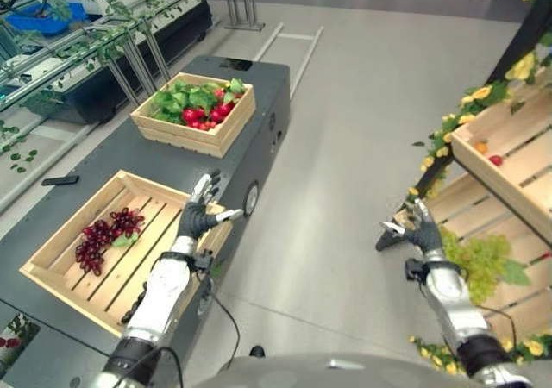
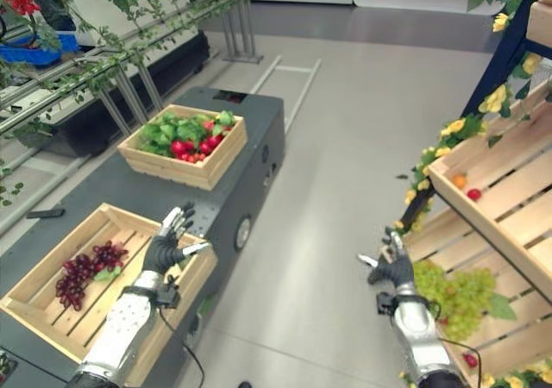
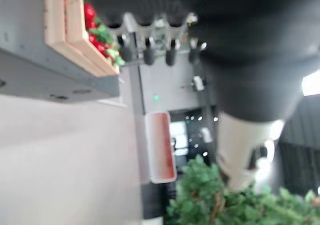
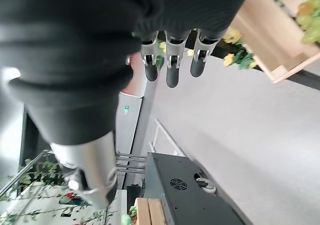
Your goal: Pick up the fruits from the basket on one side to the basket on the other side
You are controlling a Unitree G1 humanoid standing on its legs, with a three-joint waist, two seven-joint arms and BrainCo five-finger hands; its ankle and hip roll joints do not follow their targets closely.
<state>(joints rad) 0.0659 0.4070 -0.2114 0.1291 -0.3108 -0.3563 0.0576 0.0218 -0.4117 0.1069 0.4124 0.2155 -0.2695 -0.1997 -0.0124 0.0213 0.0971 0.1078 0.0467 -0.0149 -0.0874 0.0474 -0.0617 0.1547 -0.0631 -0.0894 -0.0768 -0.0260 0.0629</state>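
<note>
Reaching is starting: I'm hovering my empty, slack-fingered left hand [image 1: 199, 216] beside the grapes [image 1: 105, 233], needing a descent, right hand [image 1: 420, 231] released too.

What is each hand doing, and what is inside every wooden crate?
Left hand: open, empty, above near crate's edge.
Right hand: open, empty, beside the shelf crates.
Near crate: holds dark grapes.
Far crate: full of red fruit and leaves.
Lower shelf crate: holds green grapes.

Eye views: from the head, looking down; both share the near crate [image 1: 65, 248] and far crate [image 2: 183, 168].
Wrist views: close along each hand (fingers foremost), facing across the room.
</note>
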